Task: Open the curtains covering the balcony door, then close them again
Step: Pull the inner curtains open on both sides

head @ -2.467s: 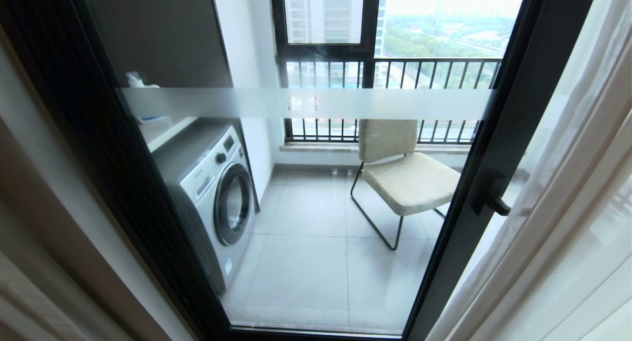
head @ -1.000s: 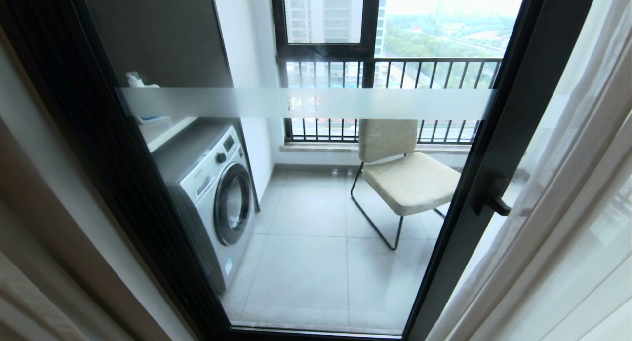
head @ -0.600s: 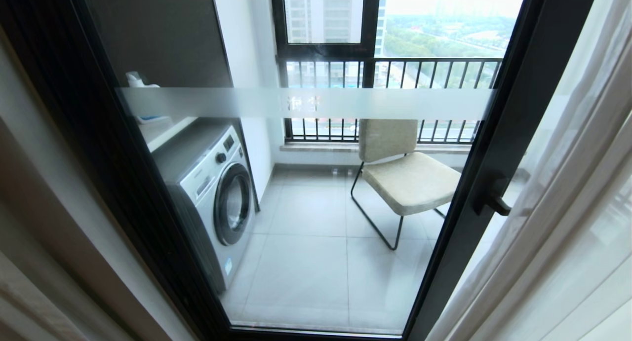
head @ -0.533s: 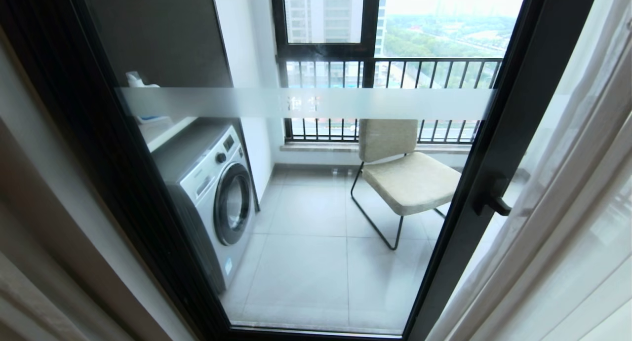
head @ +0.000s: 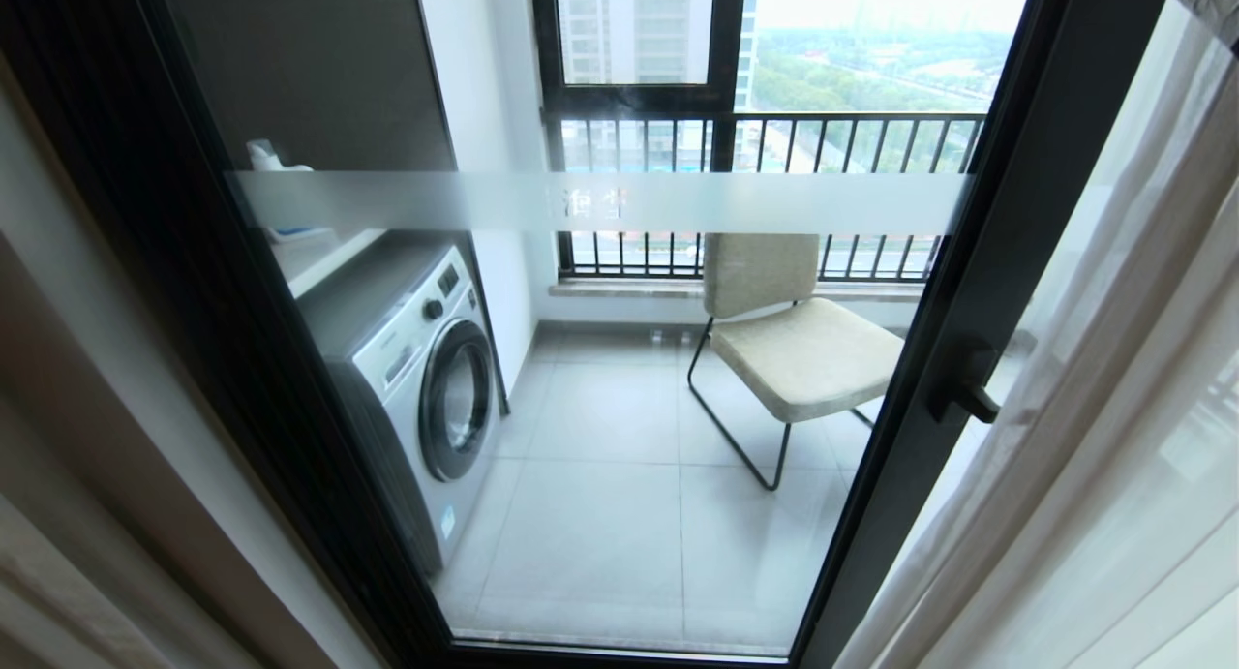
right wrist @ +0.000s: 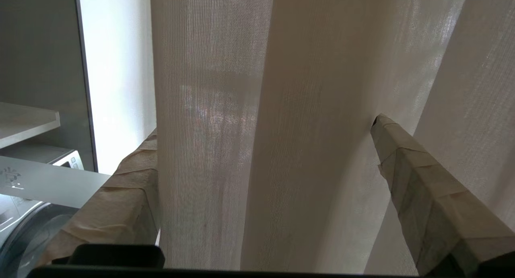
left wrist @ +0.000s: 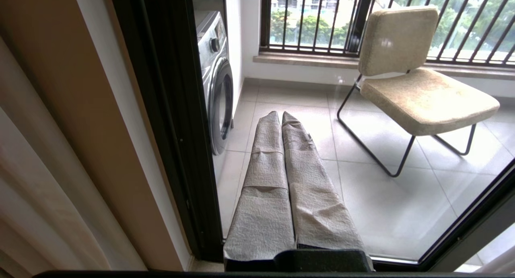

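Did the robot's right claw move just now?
Yes. The right claw came into the head view's top right corner, right of the balcony door frame, by the curtains. It wasn't there before.

A: Centre frame, the balcony door [head: 1007, 262], handle [head: 963, 390] at right of middle.

B: Behind the glass?

A: Washing machine [head: 416, 388] at lower left, chair [head: 789, 340] right of centre, railing [head: 774, 146] across the top behind the chair.

B: And the curtains [head: 1094, 437]?

A: Down the right edge, in front of the door. In the right wrist view a fold hangs between the right gripper [right wrist: 265, 169] fingers.
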